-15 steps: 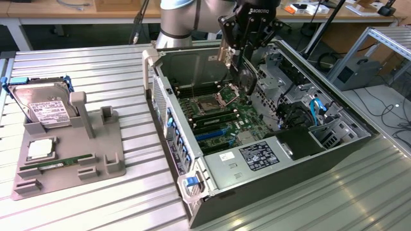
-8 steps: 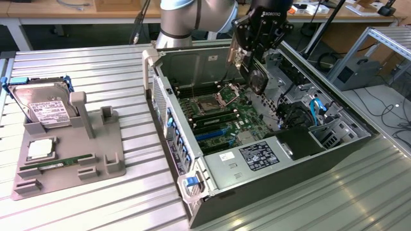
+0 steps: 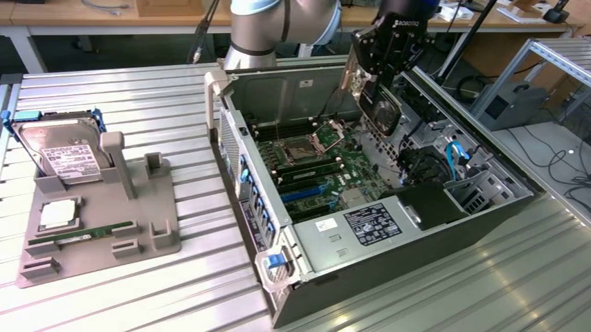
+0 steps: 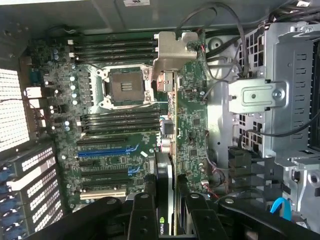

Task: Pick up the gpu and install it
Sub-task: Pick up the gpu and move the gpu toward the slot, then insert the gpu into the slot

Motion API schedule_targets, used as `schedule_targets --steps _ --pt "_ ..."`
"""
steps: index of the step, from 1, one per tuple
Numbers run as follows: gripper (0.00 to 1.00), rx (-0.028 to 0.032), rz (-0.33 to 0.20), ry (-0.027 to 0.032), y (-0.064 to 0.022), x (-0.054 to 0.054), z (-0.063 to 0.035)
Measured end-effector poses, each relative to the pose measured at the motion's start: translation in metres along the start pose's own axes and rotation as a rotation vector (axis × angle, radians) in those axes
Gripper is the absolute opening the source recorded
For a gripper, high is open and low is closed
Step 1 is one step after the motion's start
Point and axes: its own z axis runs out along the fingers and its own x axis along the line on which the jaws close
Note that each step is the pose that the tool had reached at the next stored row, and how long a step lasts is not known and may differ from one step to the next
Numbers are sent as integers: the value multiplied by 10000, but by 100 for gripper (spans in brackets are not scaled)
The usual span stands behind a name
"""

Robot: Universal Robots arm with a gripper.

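Note:
The gpu (image 3: pixel 380 104) hangs upright inside the top of the open computer case (image 3: pixel 277 277), over the green motherboard (image 3: pixel 323 166). My gripper (image 3: pixel 378 77) is shut on the card's upper edge. In the wrist view the gpu (image 4: pixel 166 170) is edge-on, thin and dark with a green logo. Its silvery bracket (image 4: pixel 172 50) points to the case's rear wall, and my gripper (image 4: pixel 167 207) clamps it between two black fingers (image 4: pixel 143 212). The card floats above the motherboard (image 4: pixel 195 125), beside the ends of the blue and black expansion slots (image 4: pixel 107 150). It stands apart from the board.
A grey fixture tray (image 3: pixel 138 228) lies at the exterior view's left. It carries a hard drive (image 3: pixel 65 155), a processor (image 3: pixel 57 213) and a green memory stick (image 3: pixel 79 235). Inside the case are the empty processor socket (image 4: pixel 125 87), a metal drive cage (image 4: pixel 290 90) and a blue cable (image 3: pixel 452 155).

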Motion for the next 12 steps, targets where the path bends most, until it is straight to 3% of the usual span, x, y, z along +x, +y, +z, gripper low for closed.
schedule_targets --steps 12 --pt "27 -1 -2 0 1 -15 1"
